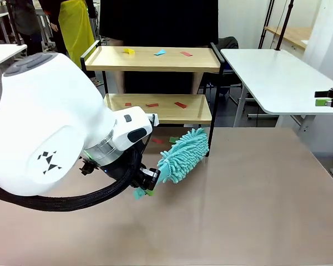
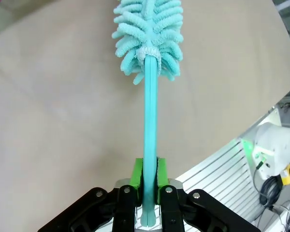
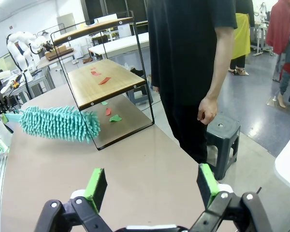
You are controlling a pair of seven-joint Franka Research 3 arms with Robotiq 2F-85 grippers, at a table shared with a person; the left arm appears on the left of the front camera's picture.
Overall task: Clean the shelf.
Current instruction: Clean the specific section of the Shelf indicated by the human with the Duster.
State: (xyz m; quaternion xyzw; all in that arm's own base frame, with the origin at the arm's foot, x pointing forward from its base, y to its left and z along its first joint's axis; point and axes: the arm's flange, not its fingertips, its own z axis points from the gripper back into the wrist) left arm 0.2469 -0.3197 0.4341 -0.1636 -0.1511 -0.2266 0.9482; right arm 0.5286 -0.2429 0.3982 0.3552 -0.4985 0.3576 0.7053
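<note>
We saw the left end effector [image 2: 150, 175] pinching the turquoise duster [image 2: 149, 43] by its handle, fluffy head low beside the shelf [image 1: 155, 65] at the counter's [image 1: 255, 194] far edge. The right end effector [image 3: 152, 186] hung spread wide, holding nothing.

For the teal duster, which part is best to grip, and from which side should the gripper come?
Grip the bare handle end, coming from above, across it, pads on its flat faces, as the left gripper does; the fluffy head would just squash.
</note>
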